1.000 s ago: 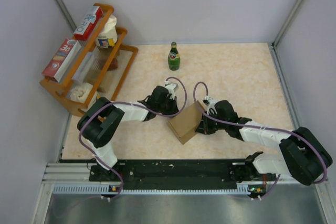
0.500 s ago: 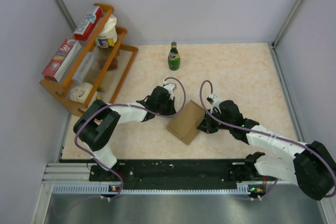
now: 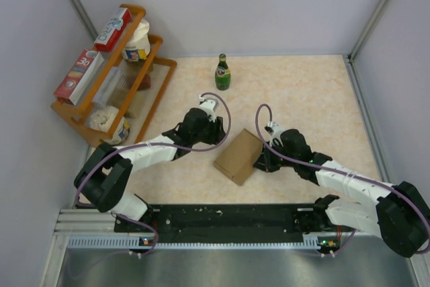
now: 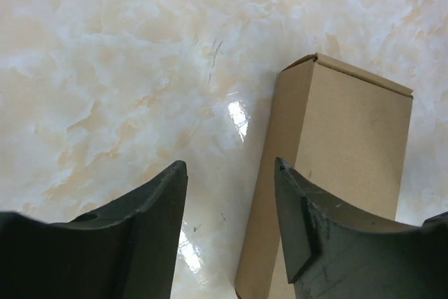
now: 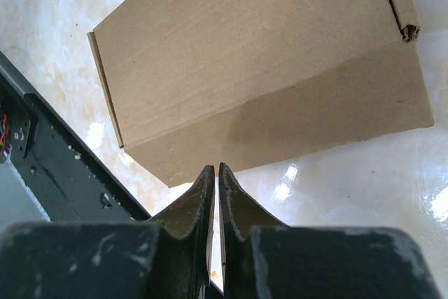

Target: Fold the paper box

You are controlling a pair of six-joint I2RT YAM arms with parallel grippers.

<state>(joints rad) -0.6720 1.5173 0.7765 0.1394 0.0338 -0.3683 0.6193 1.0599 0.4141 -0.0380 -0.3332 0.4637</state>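
Note:
The paper box (image 3: 238, 156) is a closed plain brown carton lying on its side on the marble tabletop, mid-table. My left gripper (image 3: 218, 136) stands open just off the carton's upper-left side. In the left wrist view the left gripper (image 4: 231, 166) has only tabletop and the near edge of the paper box (image 4: 350, 166) between its fingers, holding nothing. My right gripper (image 3: 261, 162) is shut at the carton's right side. In the right wrist view the right gripper (image 5: 214, 167) has its tips at the lower edge of the paper box (image 5: 252, 54), gripping nothing.
A green bottle (image 3: 222, 72) stands at the back of the table. A wooden rack (image 3: 156, 78) with red-and-white printed boxes and bags leans at the left. The black rail (image 3: 222, 218) runs along the near edge, close under the carton in the right wrist view.
The carton has dropped from a tilted pose to lying flat. My left gripper has opened and pulled back up and left, away from it. The right gripper has barely moved.

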